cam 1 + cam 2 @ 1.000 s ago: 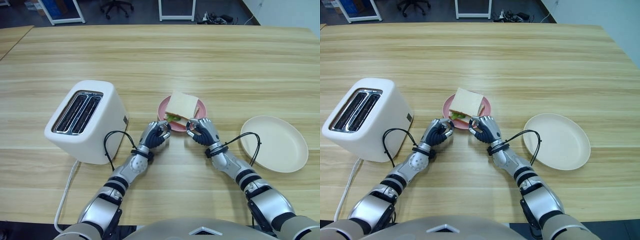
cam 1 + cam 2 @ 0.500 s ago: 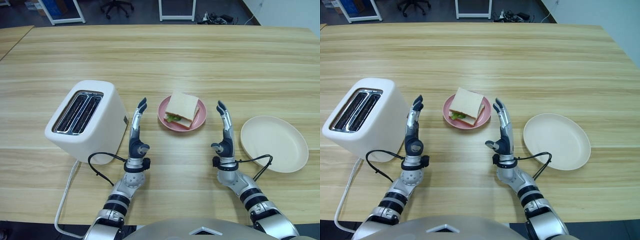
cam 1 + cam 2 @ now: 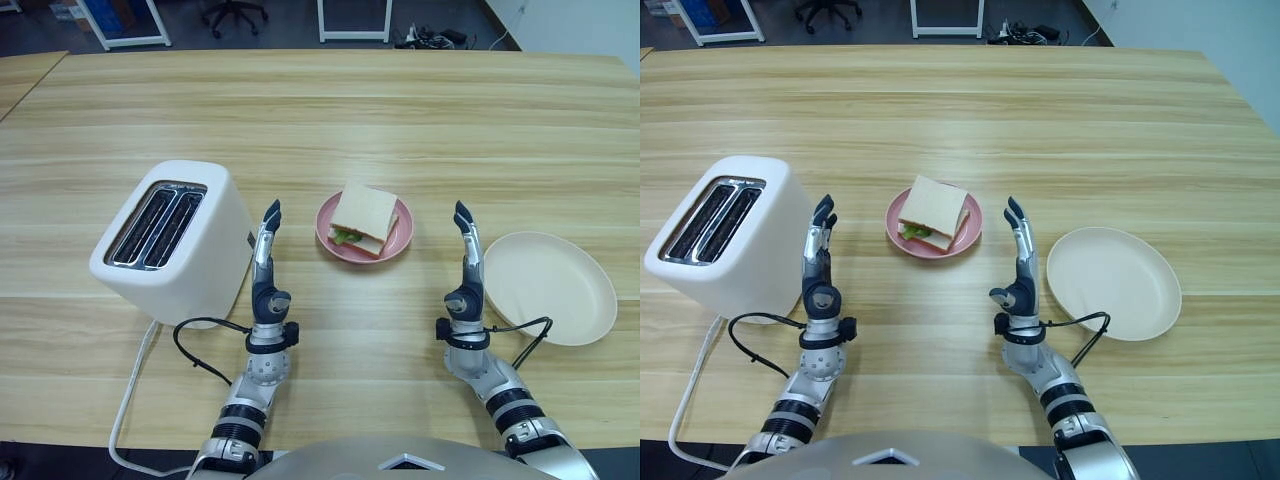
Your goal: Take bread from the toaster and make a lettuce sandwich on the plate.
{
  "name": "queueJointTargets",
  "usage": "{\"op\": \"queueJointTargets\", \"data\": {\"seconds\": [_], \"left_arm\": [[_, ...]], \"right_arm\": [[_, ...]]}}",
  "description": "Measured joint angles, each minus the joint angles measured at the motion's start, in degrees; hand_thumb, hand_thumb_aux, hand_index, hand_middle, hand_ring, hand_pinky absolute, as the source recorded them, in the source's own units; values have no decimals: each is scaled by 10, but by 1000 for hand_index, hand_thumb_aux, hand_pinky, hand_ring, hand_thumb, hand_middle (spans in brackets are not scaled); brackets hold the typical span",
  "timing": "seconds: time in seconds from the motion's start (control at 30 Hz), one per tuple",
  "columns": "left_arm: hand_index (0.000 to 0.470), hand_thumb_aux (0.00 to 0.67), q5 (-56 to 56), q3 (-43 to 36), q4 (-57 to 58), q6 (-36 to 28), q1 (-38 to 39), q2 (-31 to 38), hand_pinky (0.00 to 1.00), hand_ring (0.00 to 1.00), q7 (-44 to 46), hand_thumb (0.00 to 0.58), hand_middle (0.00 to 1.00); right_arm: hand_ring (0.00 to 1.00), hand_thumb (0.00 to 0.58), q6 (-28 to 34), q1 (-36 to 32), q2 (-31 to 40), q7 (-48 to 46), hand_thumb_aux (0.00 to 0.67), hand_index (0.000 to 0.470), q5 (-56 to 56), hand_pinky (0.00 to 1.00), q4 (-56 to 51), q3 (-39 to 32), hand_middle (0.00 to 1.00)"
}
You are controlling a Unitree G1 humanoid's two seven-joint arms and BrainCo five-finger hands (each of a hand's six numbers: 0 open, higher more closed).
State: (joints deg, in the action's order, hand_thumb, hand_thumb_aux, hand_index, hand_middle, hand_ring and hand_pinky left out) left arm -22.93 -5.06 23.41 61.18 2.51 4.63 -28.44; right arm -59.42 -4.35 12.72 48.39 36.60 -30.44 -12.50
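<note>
Wood table (image 3: 450,130): sandwich (image 3: 365,215), lettuce (image 3: 345,236) at its near edge, sits on pink plate (image 3: 322,232), centre. Left hand (image 3: 264,275) upright, fingers straight, empty, just beside toaster (image 3: 190,260); right hand (image 3: 466,275) same, by cream plate (image 3: 550,290) rim. Toaster print too small to read.
</note>
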Motion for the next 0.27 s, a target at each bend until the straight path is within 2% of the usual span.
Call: {"op": "queueJointTargets", "data": {"seconds": [0.27], "left_arm": [[0,0,21,0,-10,-4,11,-2,0,0,34,0,0]], "right_arm": [[0,0,-8,10,-4,-40,0,0,-19,0,10,15,0]]}}
